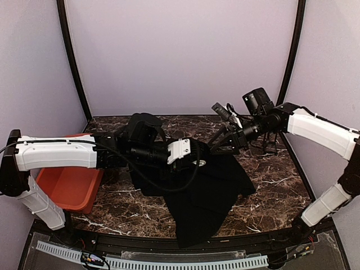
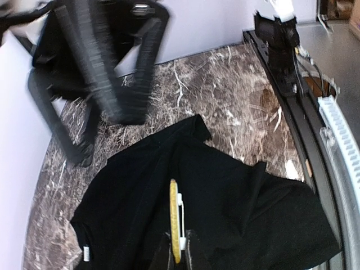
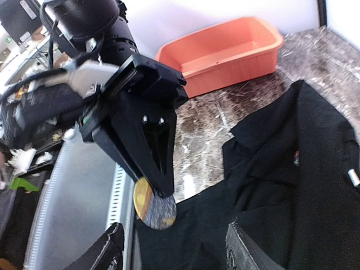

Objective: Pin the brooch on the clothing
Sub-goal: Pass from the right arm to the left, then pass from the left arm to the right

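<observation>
The left gripper (image 3: 160, 190) pinches the brooch (image 3: 154, 209) by its rim above the T-shirt (image 3: 304, 169); the right gripper (image 3: 175, 236), gaping and empty, should go to the brooch first.

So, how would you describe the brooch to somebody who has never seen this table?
Find the black T-shirt on the marble table. Above it the left gripper pinches the brooch, a small flat disc. Its yellow rim sets it apart from the dark cloth and black fingers.
</observation>
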Available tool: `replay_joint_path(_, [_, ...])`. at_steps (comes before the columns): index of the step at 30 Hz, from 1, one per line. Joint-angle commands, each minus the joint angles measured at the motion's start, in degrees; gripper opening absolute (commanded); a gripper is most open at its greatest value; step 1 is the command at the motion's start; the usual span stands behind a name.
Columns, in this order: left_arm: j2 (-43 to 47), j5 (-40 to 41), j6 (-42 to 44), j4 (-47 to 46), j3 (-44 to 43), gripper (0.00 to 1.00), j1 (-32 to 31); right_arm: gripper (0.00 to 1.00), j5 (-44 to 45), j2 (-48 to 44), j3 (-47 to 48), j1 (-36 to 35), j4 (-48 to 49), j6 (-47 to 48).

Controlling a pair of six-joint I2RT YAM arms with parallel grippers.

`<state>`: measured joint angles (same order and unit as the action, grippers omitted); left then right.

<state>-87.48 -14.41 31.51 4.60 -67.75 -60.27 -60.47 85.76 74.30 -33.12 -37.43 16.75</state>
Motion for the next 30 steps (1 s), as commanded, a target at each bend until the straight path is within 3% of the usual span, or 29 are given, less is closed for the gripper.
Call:
replay_joint_path(1, [4.30,-5.20,-14.72,-3.44,2.06,0.01,2.05,0.60,7.05,-5.43,-7.12,0.20,11.85,-2.23])
replay_joint_path(7, [6.44,-15.40,-26.68,-13.15,5.51,0.01,5.56,0.58,8.30,-11.66,-17.30,0.17,27.30,-6.06])
replay_joint_path(14, [6.19,-20.12,-33.49,-20.57,8.46,0.01,6.96,0.55,6.85,-13.99,-23.31,-2.45,44.07,-11.99])
replay_joint_path(21, [5.74,-21.60,-39.87,-30.30,12.64,0.01,8.03,0.48,10.39,-11.43,-21.96,-6.81,46.45,-11.54])
replay_joint_path(30, [6.29,-21.37,-41.61,-34.50,14.60,0.01,8.20,0.37,11.16,-9.44,-20.98,-9.68,50.21,-14.64])
